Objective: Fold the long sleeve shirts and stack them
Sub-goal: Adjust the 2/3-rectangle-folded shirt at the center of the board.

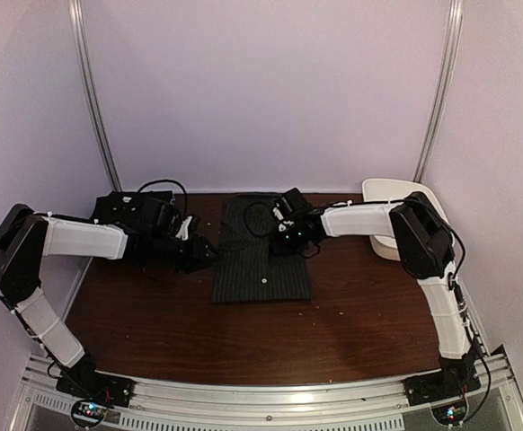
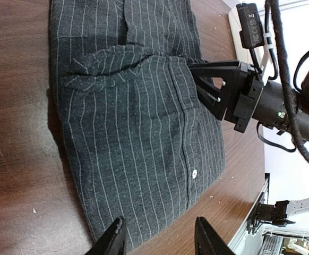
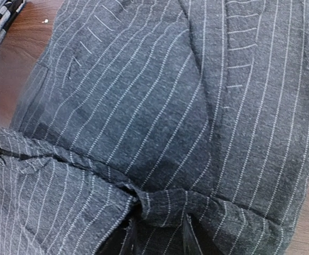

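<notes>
— So, where is the pinstriped shirt (image 1: 261,269) lying?
— It is lying flat on the table (image 1: 360,323), near the white tub (image 1: 383,191) and to its left. It is partly folded into a dark rectangle, with one white button (image 2: 195,173) showing.
— And what are the grippers doing?
— The right gripper (image 3: 160,234), reaching in from the tub's side, is at a raised fold of the cloth with its fingers still part open. The left gripper (image 2: 160,241) is hovering at the shirt's edge farther from the tub, with its fingers spread and holding nothing.
— How is the cloth likely behaving?
— It is looking light, soft and limp, so it is probably sagging and creasing wherever nothing is supporting it. The best hold is seeming to be the doubled edge away from the tub, level with the right gripper, so that both sides are lifting together.
</notes>
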Controlling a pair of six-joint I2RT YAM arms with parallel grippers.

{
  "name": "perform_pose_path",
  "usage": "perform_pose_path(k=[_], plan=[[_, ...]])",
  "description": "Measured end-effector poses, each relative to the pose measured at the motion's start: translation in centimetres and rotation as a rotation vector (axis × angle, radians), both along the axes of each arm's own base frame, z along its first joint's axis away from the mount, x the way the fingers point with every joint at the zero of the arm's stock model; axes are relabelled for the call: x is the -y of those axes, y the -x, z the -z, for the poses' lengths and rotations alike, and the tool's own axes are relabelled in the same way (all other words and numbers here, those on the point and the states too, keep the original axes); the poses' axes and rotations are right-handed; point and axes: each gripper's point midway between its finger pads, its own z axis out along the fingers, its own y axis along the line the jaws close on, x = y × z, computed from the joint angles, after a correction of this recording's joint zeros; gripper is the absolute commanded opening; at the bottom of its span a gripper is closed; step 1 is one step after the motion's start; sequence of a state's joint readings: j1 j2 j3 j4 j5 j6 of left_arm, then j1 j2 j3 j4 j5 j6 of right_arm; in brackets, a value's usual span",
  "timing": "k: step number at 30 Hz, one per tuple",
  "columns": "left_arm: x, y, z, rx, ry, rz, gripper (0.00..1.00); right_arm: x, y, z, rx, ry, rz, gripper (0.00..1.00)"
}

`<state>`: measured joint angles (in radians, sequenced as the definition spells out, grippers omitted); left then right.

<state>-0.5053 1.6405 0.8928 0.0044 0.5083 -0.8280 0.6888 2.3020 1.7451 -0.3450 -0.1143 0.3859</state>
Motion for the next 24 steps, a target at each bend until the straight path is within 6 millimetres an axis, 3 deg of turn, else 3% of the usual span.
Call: perform_pose_path(k=[5,12,15,19,24], plan=[[-0.1,0.1,0.1,-0.005,-0.003,0.0,0.44,0.8,0.1,-1.0,0.011,0.029,0.02,0.33],[-0.1,0.1,0.0,-0.003,-0.003,-0.002,0.44,0.9,0.1,-7.1,0.09,-0.029,0.026,0.32],[-0.1,0.1,0.1,-0.003,-0.004,-0.002,0.44,0.5,0.2,-8.3,0.114,-0.051,0.019,0.3],[-0.2,0.3,0.3,-0.009,-0.007,-0.002,0.44,-0.5,0.8,-7.1,0.094,-0.044,-0.004,0.28],[-0.5,0.8,0.7,-0.018,-0.014,-0.004,0.44,-1.3,0.9,-2.8,0.042,0.004,-0.025,0.28]])
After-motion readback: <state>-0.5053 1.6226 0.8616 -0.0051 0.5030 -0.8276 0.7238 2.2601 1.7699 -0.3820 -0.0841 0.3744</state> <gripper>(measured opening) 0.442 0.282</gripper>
